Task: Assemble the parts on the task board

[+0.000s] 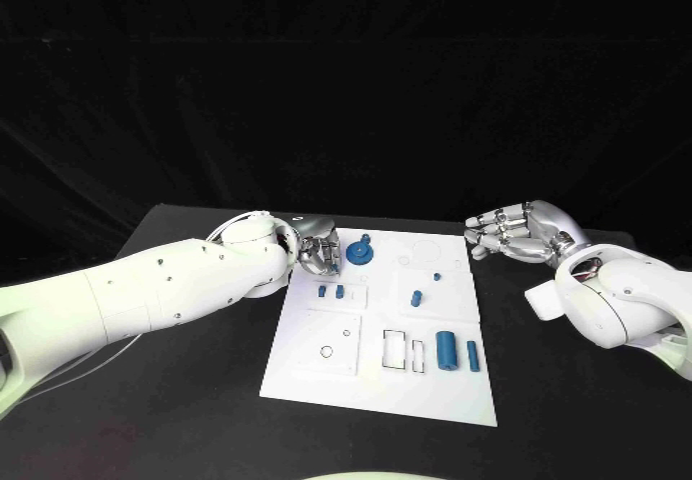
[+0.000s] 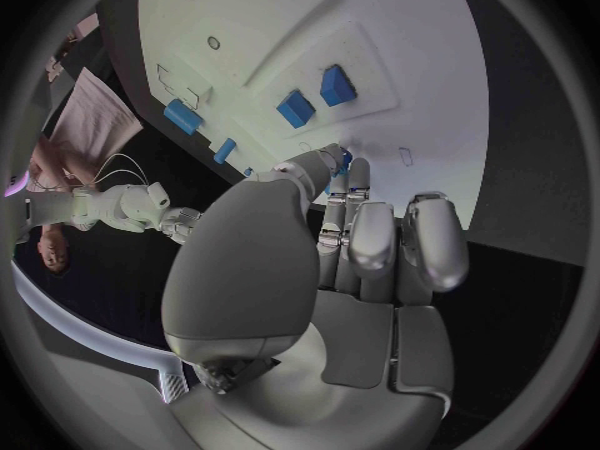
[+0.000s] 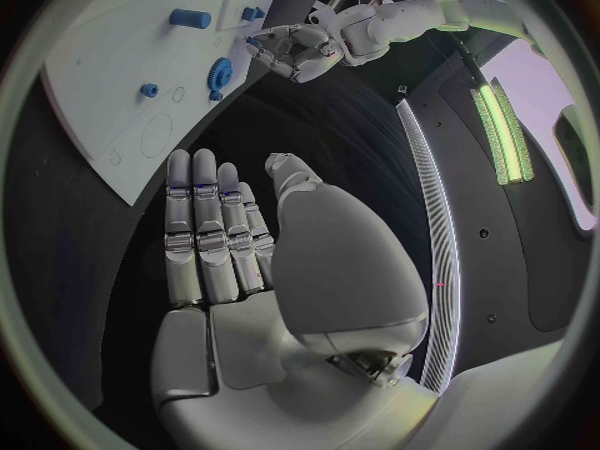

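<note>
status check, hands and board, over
Left robot hand at the blue gear on the task board, grip unclear. Right robot hand open, off the board. Nothing in the way.

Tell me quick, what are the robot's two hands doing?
Left hand: touching the blue round part; a grip cannot be told.
Right hand: open, holding nothing.

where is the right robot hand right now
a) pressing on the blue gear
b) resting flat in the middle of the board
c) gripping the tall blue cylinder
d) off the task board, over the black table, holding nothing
d: the right robot hand sits beyond the task board edge above the black table, fingers extended, nothing in it.
</note>
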You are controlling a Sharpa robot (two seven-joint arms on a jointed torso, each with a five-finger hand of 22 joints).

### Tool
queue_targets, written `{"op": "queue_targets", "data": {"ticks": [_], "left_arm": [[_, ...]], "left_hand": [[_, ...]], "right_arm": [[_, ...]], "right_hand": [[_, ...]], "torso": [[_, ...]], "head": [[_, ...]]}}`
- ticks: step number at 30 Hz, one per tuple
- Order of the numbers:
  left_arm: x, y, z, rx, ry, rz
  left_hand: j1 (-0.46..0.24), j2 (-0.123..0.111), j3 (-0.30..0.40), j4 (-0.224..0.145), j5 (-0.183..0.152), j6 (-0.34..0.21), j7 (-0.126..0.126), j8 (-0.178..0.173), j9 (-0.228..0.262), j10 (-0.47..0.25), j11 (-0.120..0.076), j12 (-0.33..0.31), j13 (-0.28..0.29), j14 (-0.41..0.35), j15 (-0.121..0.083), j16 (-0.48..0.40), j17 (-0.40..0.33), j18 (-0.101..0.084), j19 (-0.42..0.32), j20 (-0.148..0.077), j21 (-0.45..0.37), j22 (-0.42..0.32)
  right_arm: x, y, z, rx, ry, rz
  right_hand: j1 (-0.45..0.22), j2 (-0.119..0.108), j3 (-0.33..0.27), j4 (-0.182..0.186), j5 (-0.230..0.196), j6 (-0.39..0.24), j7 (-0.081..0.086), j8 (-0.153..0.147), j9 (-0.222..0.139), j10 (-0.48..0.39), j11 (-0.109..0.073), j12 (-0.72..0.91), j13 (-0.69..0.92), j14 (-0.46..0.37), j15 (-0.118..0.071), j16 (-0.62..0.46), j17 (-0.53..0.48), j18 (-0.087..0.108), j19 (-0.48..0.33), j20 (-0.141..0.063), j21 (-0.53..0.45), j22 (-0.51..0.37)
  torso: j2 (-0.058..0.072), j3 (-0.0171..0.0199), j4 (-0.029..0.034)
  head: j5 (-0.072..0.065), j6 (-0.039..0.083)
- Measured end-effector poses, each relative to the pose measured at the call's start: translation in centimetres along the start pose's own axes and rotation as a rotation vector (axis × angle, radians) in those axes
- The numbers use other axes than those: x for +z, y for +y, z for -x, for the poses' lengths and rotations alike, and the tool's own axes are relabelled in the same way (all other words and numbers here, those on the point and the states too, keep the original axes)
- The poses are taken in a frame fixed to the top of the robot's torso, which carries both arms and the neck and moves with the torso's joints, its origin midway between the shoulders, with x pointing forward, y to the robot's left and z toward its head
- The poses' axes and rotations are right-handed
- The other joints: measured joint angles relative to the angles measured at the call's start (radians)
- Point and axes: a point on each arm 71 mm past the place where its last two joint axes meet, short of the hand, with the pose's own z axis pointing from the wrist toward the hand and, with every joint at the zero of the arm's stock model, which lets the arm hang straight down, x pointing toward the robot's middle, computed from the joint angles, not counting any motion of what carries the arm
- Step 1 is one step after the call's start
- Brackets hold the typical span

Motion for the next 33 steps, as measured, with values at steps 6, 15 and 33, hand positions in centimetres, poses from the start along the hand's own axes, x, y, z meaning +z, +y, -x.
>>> {"op": "queue_targets", "data": {"ticks": [6,15,33], "left_arm": [[0.24,-0.18,-0.49,-0.002,0.014,0.003],[0.49,-0.19,-0.74,-0.003,0.019,0.008],[0.82,0.00,-1.00,0.001,0.036,0.021]], "left_hand": [[0.000,0.000,-0.003,-0.003,0.000,0.000,0.000,0.000,0.000,0.000,0.000,0.000,0.000,0.000,0.000,0.000,0.000,0.000,0.000,0.000,0.000,0.000],[0.000,0.000,-0.003,-0.003,0.000,0.000,0.000,-0.002,0.000,0.000,0.000,0.000,0.001,0.000,0.000,0.000,0.000,0.000,0.000,0.000,0.000,0.000],[0.000,0.000,-0.011,-0.005,0.000,-0.001,0.000,-0.014,-0.001,0.000,0.000,-0.012,0.002,0.000,0.000,0.000,-0.007,0.001,0.000,0.000,0.000,-0.006]], "right_arm": [[0.01,0.02,-0.05,0.000,0.001,0.001],[0.01,0.02,-0.06,0.000,0.002,0.001],[0.02,0.05,-0.12,0.001,0.003,0.001]], "right_hand": [[0.000,0.000,0.000,0.000,0.000,0.000,0.000,0.000,0.000,0.000,0.000,0.000,0.000,0.000,0.000,0.000,0.000,0.000,0.000,0.000,0.000,0.000],[0.000,0.000,0.000,0.000,0.000,0.000,0.000,0.000,0.000,0.000,0.000,0.000,0.000,0.000,0.000,0.000,0.000,0.000,0.000,0.000,0.000,0.000],[0.000,0.000,0.000,0.000,0.000,0.000,0.000,0.000,0.000,0.000,0.000,0.000,0.000,0.000,0.000,0.000,0.000,0.000,0.000,0.000,0.000,0.000]], "torso": [[0.000,-0.0003,-0.0002],[0.000,-0.0007,0.0000],[-0.001,0.0003,0.0001]], "head": [[0.000,-0.001],[-0.002,-0.004],[-0.002,-0.003]]}}
